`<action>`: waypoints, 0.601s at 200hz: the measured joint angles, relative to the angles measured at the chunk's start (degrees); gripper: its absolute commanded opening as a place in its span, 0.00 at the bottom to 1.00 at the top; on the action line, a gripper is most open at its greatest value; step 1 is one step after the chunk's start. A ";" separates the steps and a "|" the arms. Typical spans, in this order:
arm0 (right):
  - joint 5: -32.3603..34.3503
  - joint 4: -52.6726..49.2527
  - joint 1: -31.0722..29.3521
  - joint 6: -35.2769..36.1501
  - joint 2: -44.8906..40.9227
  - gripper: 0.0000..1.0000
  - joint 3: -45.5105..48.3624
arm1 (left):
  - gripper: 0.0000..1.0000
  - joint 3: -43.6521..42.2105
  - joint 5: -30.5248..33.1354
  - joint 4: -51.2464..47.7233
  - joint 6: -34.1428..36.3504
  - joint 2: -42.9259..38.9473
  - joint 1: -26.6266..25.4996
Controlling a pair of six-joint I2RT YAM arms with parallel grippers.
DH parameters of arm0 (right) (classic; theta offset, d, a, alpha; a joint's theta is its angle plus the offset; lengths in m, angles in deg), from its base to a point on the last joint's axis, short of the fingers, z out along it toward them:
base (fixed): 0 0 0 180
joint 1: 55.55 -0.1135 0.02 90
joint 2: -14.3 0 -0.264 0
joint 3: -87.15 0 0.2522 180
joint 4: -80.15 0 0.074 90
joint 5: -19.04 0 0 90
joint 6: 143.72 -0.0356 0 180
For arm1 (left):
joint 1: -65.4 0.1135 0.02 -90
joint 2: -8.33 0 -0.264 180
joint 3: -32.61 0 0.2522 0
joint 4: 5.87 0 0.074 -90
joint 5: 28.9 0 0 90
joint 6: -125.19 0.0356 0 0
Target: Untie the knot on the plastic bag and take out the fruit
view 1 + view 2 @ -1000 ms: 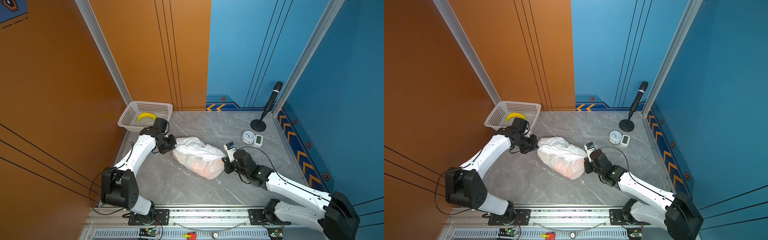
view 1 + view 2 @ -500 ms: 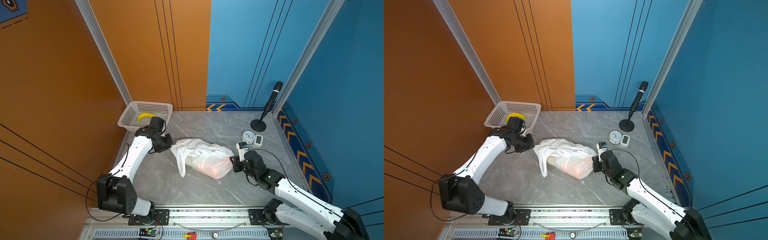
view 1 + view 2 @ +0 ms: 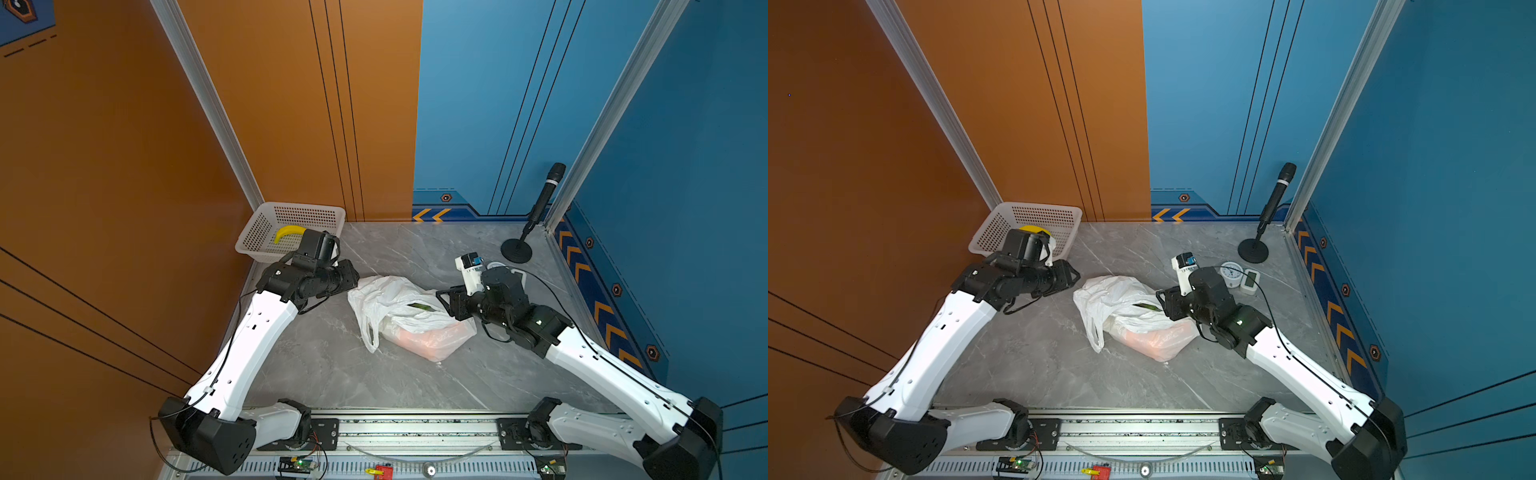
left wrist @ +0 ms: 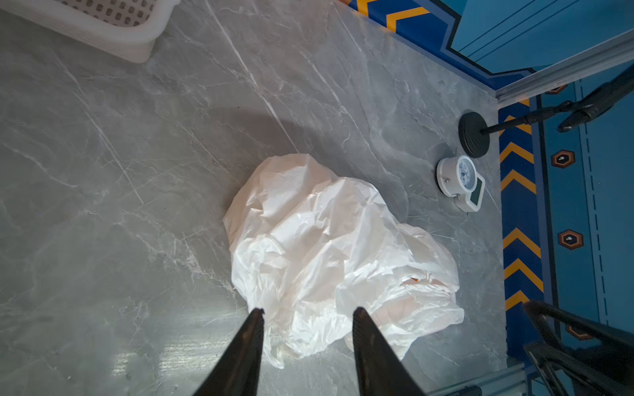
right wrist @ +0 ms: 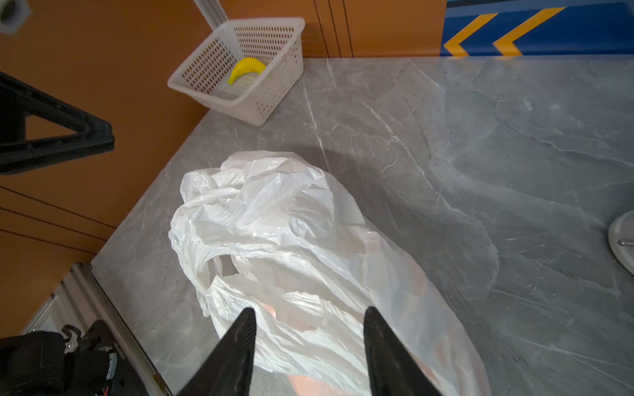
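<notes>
As arms (image 3: 257,332) (image 3: 602,365) rise, pincers (image 4: 308,310) (image 5: 310,310) gape (both).

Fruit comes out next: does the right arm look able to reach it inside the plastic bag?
Probably yes: right gripper, jaws open, sits over the gaping plastic bag, though folds partly cover the fruit.

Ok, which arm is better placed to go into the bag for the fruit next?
Probably the right. The right gripper, open, sits at the plastic bag's full end, where orange fruit shows through. The left gripper, also open, faces the crumpled, emptier end.
</notes>
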State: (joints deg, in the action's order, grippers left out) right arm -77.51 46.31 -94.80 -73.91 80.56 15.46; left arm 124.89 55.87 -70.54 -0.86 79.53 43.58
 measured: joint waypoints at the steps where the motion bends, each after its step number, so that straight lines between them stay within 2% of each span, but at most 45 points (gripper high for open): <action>1: -0.02 -0.17 -0.11 0.20 0.35 0.54 -0.28 | 0.45 0.00 0.04 -0.02 -0.07 -0.02 -0.13; 35: -2.51 -7.61 -4.92 4.57 12.63 0.56 -10.05 | 0.48 -0.48 1.75 -1.46 -4.26 0.00 -5.38; 84: -7.37 -9.49 -9.53 7.15 23.08 0.59 -12.13 | 0.53 -5.77 2.67 -1.64 -9.35 2.14 -11.47; 101: -8.55 -9.46 -9.64 7.17 26.05 0.53 -12.13 | 0.56 -8.22 2.05 -1.16 -10.64 3.76 -12.22; 120: -9.09 -9.42 -9.90 7.06 27.89 0.37 -12.13 | 0.60 -11.28 1.29 0.35 -12.13 4.61 -12.81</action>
State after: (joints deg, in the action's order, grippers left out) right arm -86.60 36.89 -104.70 -66.85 108.45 3.33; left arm 113.62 57.16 -70.19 -12.99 84.15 30.77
